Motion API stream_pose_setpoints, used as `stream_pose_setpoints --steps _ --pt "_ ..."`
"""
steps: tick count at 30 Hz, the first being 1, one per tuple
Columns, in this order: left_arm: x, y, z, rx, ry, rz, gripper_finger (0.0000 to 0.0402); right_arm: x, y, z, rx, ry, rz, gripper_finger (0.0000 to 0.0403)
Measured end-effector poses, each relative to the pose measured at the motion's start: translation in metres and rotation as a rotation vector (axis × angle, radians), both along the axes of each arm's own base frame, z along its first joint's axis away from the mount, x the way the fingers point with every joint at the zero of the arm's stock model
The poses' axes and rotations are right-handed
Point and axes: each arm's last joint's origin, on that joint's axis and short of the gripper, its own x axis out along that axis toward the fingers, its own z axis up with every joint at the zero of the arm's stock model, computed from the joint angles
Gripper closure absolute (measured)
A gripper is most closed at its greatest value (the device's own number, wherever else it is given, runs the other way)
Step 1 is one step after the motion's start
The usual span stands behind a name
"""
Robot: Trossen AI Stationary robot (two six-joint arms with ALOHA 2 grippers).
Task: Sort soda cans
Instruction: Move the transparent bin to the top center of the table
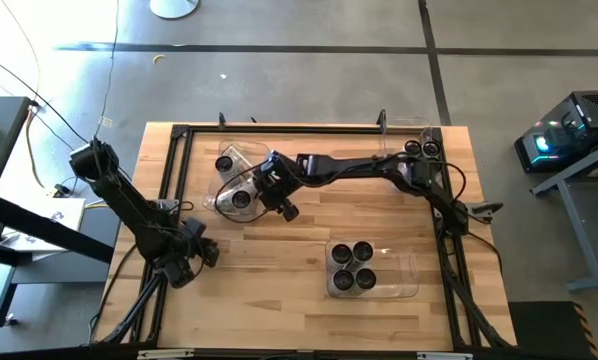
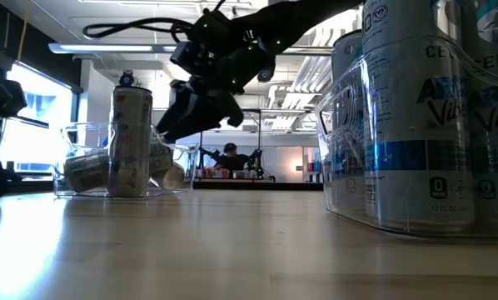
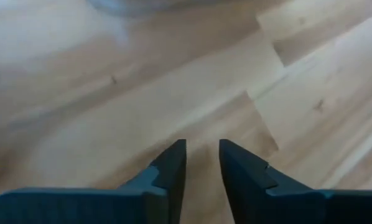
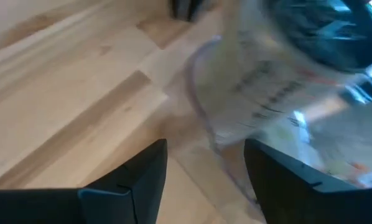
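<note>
A clear bin (image 1: 229, 180) at the table's far left holds soda cans: one upright (image 2: 131, 142), others lying on their sides (image 2: 87, 171). My right gripper (image 4: 204, 149) hovers open just beside this bin's right side, above the wood, with the upright can (image 4: 285, 68) in front of it and the bin's clear wall between its fingers. A second clear bin (image 1: 404, 275) at the near right holds several upright cans (image 1: 354, 267). Two more cans (image 1: 422, 147) stand at the far right corner. My left gripper (image 3: 203, 146) hangs over bare wood near the left edge (image 1: 184, 260), its fingers narrowly apart.
A black frame (image 1: 279, 130) runs around the tabletop. The right arm (image 1: 379, 165) stretches across the far half of the table. Bare wood lies in the middle and along the near edge. A person shows far off in the room behind (image 2: 230, 154).
</note>
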Motion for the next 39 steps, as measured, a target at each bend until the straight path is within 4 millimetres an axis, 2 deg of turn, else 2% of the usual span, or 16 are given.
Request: stream_pose_setpoints --steps 5,14,19,25,32,39 --pt "-0.002 0.006 0.001 0.084 -0.042 0.028 0.0288 0.003 0.003 -0.003 0.008 -0.023 0.039 0.0206" --pt "0.0 0.007 0.003 0.121 -0.104 0.036 0.0287 0.007 0.004 -0.019 0.044 -0.006 0.061 0.0254" --pt "0.003 0.002 0.008 0.129 -0.098 -0.007 0.0287 0.008 0.003 -0.019 0.066 -0.003 0.037 0.0307" --pt "0.008 -0.006 0.028 0.156 -0.052 -0.049 0.0287 0.006 0.0 -0.019 0.103 0.013 0.024 0.0392" --pt "0.013 -0.013 0.053 0.208 -0.011 -0.085 0.0287 -0.004 -0.001 -0.013 0.084 0.089 0.037 0.0391" --pt "0.009 -0.007 0.057 0.24 0.016 -0.037 0.0287 -0.019 0.001 -0.007 0.081 0.188 0.103 0.0395"
